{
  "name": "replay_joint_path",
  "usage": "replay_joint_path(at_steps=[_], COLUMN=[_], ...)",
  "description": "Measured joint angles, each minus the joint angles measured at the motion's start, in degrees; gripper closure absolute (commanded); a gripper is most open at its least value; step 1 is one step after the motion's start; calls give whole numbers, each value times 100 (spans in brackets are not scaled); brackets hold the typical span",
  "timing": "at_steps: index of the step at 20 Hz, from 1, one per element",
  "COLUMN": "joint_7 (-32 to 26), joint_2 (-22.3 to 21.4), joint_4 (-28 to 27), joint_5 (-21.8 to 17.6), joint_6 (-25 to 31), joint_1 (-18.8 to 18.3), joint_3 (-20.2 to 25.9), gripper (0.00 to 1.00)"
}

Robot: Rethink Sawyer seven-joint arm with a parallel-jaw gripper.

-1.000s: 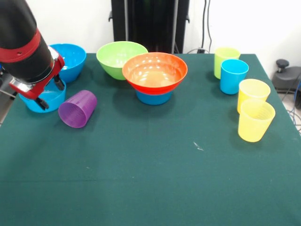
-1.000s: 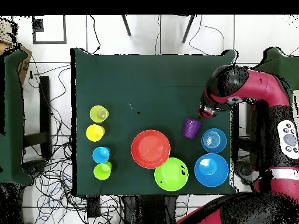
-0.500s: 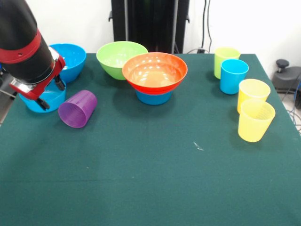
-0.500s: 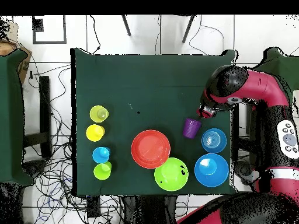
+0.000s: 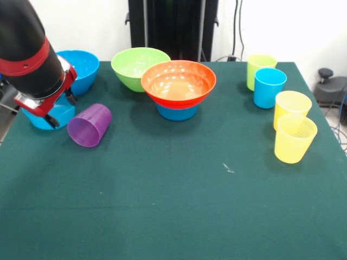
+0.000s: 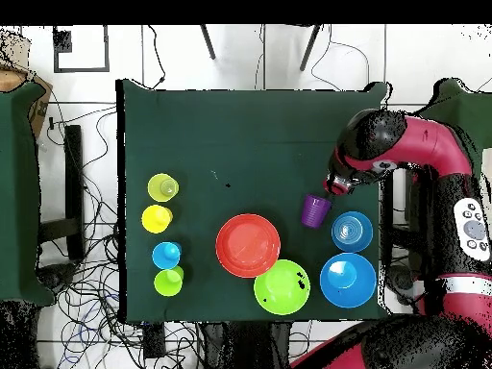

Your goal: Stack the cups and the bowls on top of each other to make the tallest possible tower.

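Observation:
The purple cup (image 5: 89,125) (image 6: 314,209) lies on its side on the green table, mouth toward the camera in the front view. My gripper (image 5: 60,110) (image 6: 332,185) hangs just left of it, open, with nothing between its fingers. Behind the gripper sits a small blue bowl (image 5: 43,116) (image 6: 352,232). The tower is the wide orange bowl (image 5: 178,81) (image 6: 248,245) resting on another small blue bowl (image 5: 178,112). A lime green bowl (image 5: 138,65) (image 6: 282,286) and a large blue bowl (image 5: 82,67) (image 6: 348,280) stand at the back.
At the right side in the front view stand the other cups, upright: lime green (image 5: 260,67) (image 6: 169,281), blue (image 5: 269,86) (image 6: 165,255) and two yellow (image 5: 293,107) (image 5: 295,138) (image 6: 162,186). The table's left edge (image 5: 6,135) runs close beside my gripper.
My arm has barely moved in the front view. The purple cup and everything else stayed put.

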Motion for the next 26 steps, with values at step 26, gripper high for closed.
replay_joint_path(at_steps=[26], joint_7=[0], joint_2=[218], joint_4=[-1], joint_5=[-1], joint_6=[0], joint_1=[-1], joint_3=[0], gripper=[0])
